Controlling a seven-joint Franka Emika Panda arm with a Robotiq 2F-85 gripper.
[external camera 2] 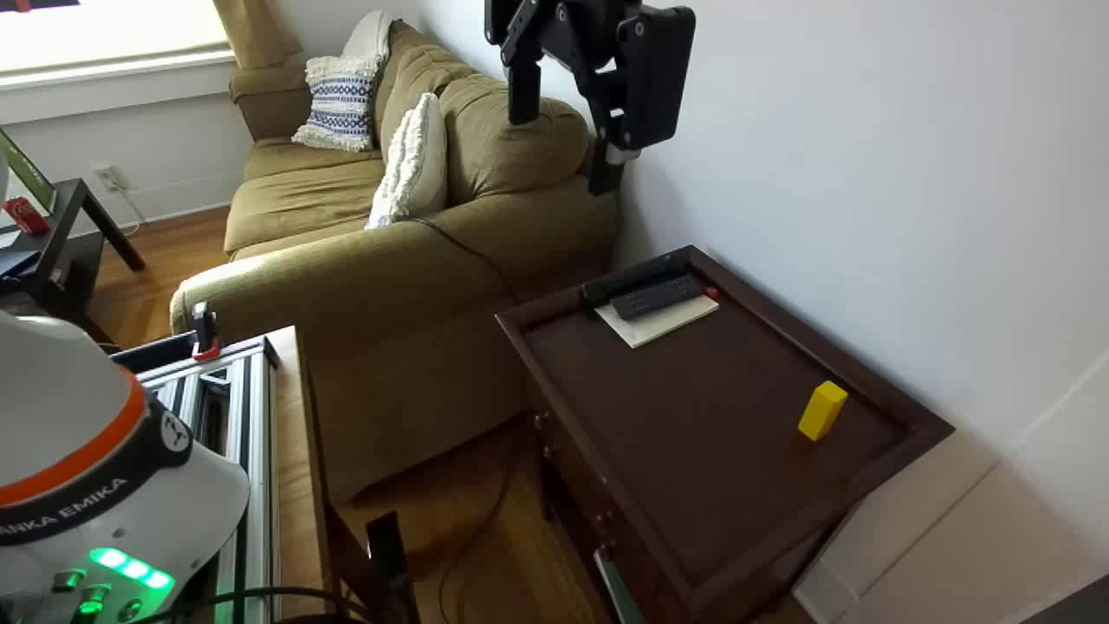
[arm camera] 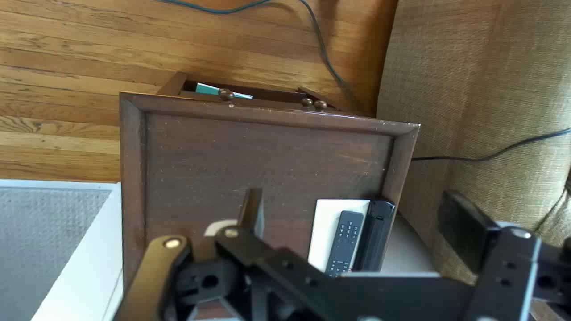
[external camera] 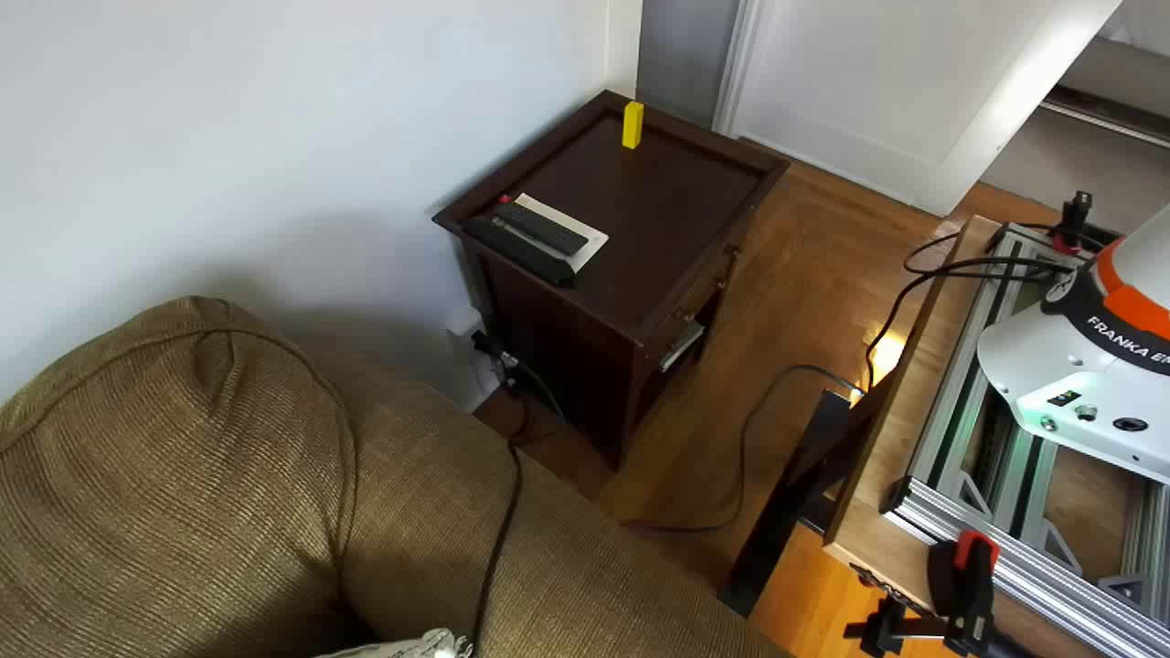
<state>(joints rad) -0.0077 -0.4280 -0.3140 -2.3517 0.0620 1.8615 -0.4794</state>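
My gripper (external camera 2: 563, 134) is open and empty, in the air above a dark brown cabinet (external camera 2: 693, 451); the wrist view also shows its two fingers (arm camera: 358, 218) spread wide. In both exterior views a yellow block (external camera: 632, 125) (external camera 2: 821, 411) stands upright near one end of the cabinet top; it does not show in the wrist view. At the sofa end lies a dark remote (external camera: 542, 228) (external camera 2: 656, 297) (arm camera: 345, 240) on a white pad (external camera: 592, 245) (external camera 2: 650, 329) (arm camera: 319, 232). A long black object (external camera: 519, 249) (arm camera: 377, 236) lies beside it along the cabinet's edge. The gripper touches none of them.
A small red object (external camera: 505, 198) (external camera 2: 712, 293) lies by the remote. The cabinet top has a raised rim (arm camera: 267, 113). A brown sofa (external camera: 411, 457) (external camera 2: 407, 269) and a white wall (external camera: 320, 110) border the cabinet. Black cables (external camera: 745, 457) run over floor and sofa. The robot base (external camera: 1088, 366) stands opposite.
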